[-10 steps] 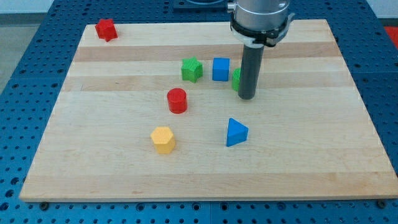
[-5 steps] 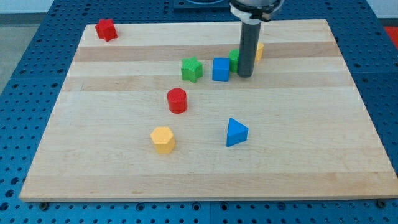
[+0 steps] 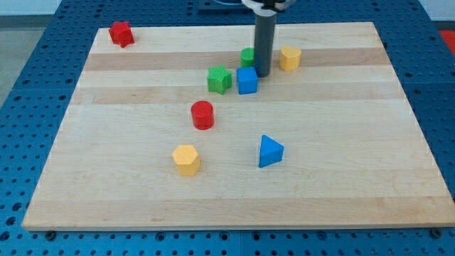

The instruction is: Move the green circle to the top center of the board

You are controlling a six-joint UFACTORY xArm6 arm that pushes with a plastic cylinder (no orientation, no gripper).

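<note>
The green circle [image 3: 247, 57] sits near the top centre of the wooden board [image 3: 142, 192], mostly in view just left of the dark rod. My tip [image 3: 262, 75] rests on the board just right of the green circle and touching or nearly touching it. The blue square block [image 3: 247, 80] lies directly below the circle, close to my tip's left.
A green star-like block [image 3: 220, 79] is left of the blue square. A yellow block [image 3: 289, 58] sits right of the rod. A red cylinder [image 3: 202, 114], yellow hexagon [image 3: 186, 159], blue triangle [image 3: 269, 151] lie lower. A red star block [image 3: 121, 33] is at top left.
My tip has moved up and to the left, pushing the green circle up-left past the blue square. The yellow block at the right has come into view from behind the rod.
</note>
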